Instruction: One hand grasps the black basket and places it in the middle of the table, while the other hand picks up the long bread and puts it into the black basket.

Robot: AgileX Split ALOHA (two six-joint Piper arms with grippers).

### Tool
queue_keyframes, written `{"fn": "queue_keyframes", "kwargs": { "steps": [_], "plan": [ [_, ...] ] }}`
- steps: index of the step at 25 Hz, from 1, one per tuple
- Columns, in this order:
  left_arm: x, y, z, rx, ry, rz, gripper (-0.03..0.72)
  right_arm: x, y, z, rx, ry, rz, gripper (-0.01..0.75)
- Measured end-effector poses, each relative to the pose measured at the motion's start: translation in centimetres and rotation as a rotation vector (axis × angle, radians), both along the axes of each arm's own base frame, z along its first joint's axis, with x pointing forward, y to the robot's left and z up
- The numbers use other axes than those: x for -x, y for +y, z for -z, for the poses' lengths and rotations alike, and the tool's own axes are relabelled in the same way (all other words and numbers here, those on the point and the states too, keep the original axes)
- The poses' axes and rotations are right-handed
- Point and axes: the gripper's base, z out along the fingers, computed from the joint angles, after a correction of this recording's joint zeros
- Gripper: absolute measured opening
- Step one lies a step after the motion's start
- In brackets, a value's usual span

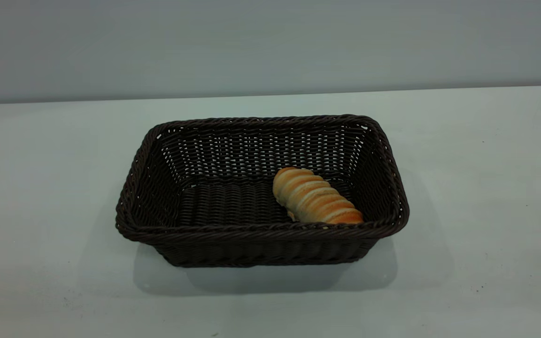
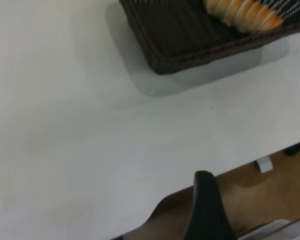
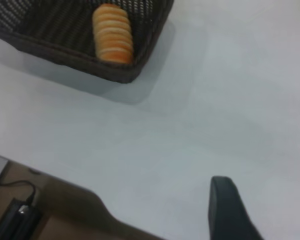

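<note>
The black basket [image 1: 261, 234] stands in the middle of the table [image 1: 486, 188]. The long bread [image 1: 315, 197] lies inside it, at its right end near the front wall. Neither gripper shows in the exterior view. My left gripper [image 2: 257, 210] hangs at the table's near edge, well away from the basket [image 2: 190, 45] and the bread [image 2: 242, 12]; only one black finger [image 2: 205, 205] shows, with nothing against it. My right gripper [image 3: 267, 205] is open and empty above bare table, apart from the basket [image 3: 65, 52] and the bread [image 3: 112, 32].
The table's edge [image 2: 230, 172] runs just past my left finger, with brown floor and a small white object [image 2: 264, 164] beyond. In the right wrist view a black cable and box [image 3: 15, 210] lie on the floor past the table's edge. A grey wall [image 1: 270, 47] stands behind the table.
</note>
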Motion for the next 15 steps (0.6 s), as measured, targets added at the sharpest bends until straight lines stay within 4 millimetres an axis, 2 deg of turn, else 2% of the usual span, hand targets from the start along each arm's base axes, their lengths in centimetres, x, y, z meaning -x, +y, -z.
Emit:
{"fn": "queue_keyframes", "kwargs": {
  "steps": [8, 15],
  "plan": [
    [-0.3, 0.8, 1.4, -0.069, 0.042, -0.073, 0.573, 1.0, -0.6, 2.6, 0.015, -0.023, 0.018, 0.356],
    [-0.2, 1.1, 3.0, -0.087, 0.069, -0.091, 0.573, 1.4, -0.8, 3.3, 0.017, -0.032, 0.021, 0.356]
  ]
}}
